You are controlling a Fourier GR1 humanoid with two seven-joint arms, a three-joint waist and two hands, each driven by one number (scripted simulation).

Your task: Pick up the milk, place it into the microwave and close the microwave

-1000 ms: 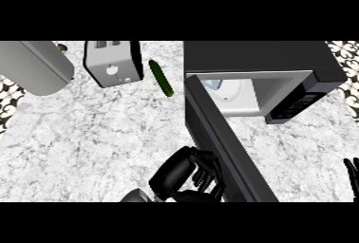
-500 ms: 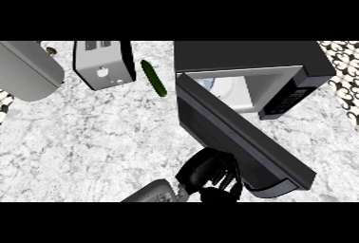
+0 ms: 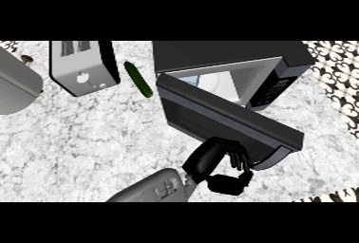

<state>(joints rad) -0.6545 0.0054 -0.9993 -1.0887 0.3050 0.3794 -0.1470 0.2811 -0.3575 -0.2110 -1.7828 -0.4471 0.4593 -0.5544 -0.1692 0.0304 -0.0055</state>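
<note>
The left hand [image 3: 214, 161], fingers loosely bent and gripping nothing, is pressing the half-shut door [image 3: 210, 116] of the microwave [image 3: 224, 52] at lower centre. The milk [image 3: 217, 85] is seemingly sitting inside, upper centre. The rigid door is probably wanting pushing near its free edge.

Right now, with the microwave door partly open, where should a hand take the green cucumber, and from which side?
Take the cucumber at its middle, from straight above, fingers across its narrow width. It lies flat on the counter, long and thin, slanting between the toaster and the microwave door, so the top is probably the freest approach.
</note>
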